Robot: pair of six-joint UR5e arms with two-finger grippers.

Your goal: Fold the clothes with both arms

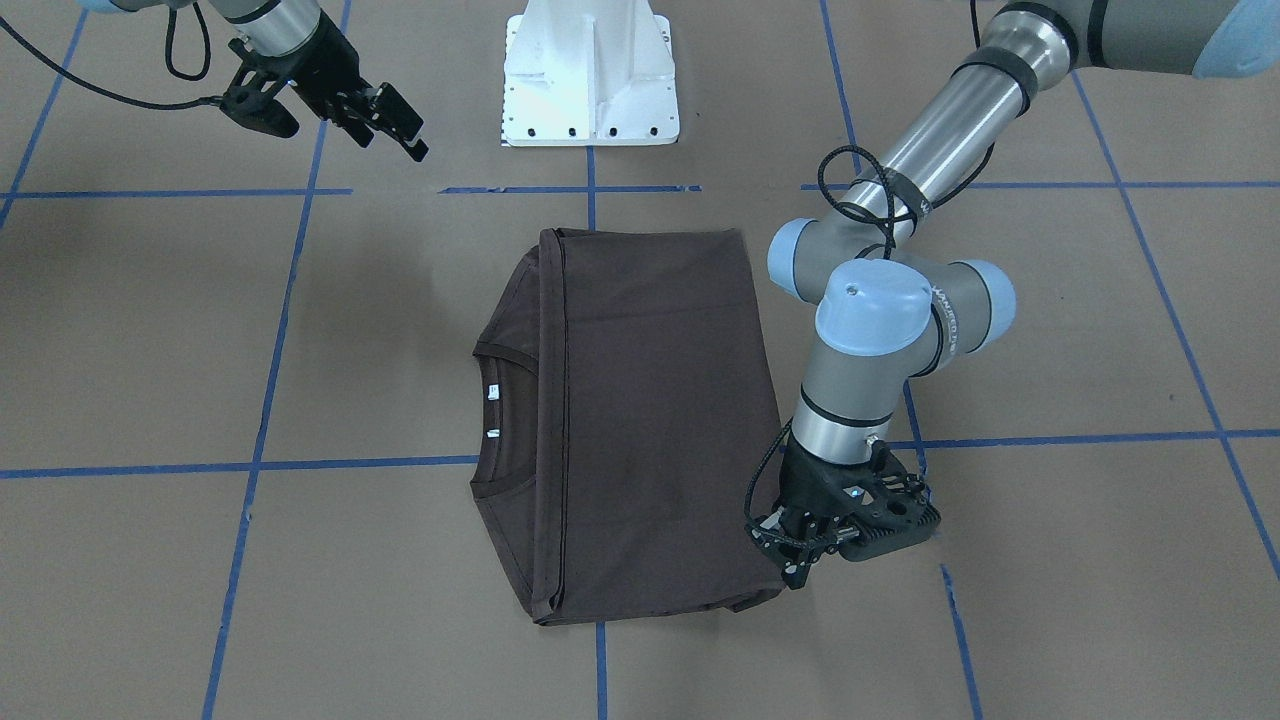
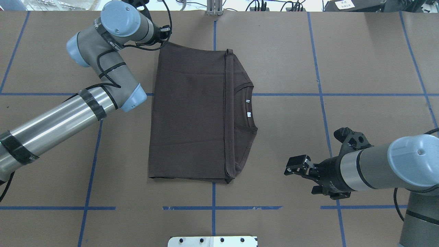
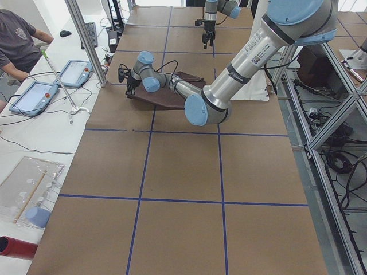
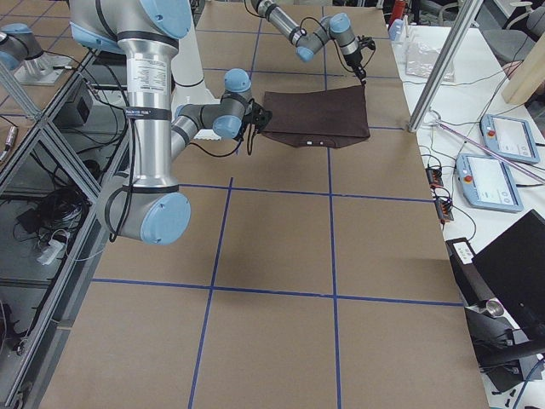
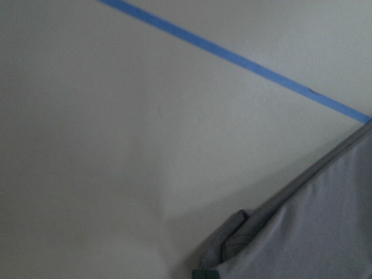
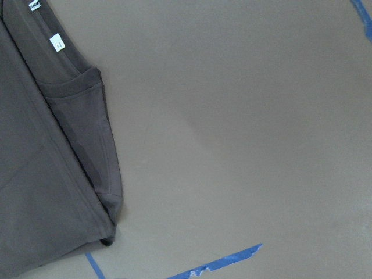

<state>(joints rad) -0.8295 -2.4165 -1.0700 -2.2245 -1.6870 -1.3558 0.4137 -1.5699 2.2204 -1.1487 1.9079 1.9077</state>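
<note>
A wide table (image 2: 360,51) covered in brown paper, marked into squares by blue tape lines (image 2: 291,94), fills every view. Along its side across from the robot runs a white bench (image 3: 23,160). A seated person (image 3: 17,37) in a dark top is there, with two grey touch-screen pendants (image 3: 35,96) close by. A bare aluminium frame (image 3: 321,149) hung with loose cables lines the robot's side.

The silver-grey tubular left arm (image 2: 58,120), with light blue joint caps, reaches to the far left corner of the cloth. In the overhead view its bent wrist stands in the way and hides the black two-finger left gripper (image 1: 795,560). The front-facing view shows that gripper pointing down at the corner, with its fingers shut. Its wrist camera sees the corner held up off the paper at the fingertips. The matching right arm (image 2: 384,168) stays on the robot's side of the table. The right gripper (image 2: 303,175) is clear of the cloth, off its collar end, with fingers spread and holding nothing.

The dark grey-brown short-sleeved cotton T-shirt (image 2: 188,116) lies mostly flat at mid-table, in front of the white metal pedestal base (image 1: 590,80). It is folded to a rectangle, with one edge laid over toward the round ribbed collar (image 2: 246,127), which shows on the robot's right. Two small white tags (image 2: 249,114) sit inside the neck.
</note>
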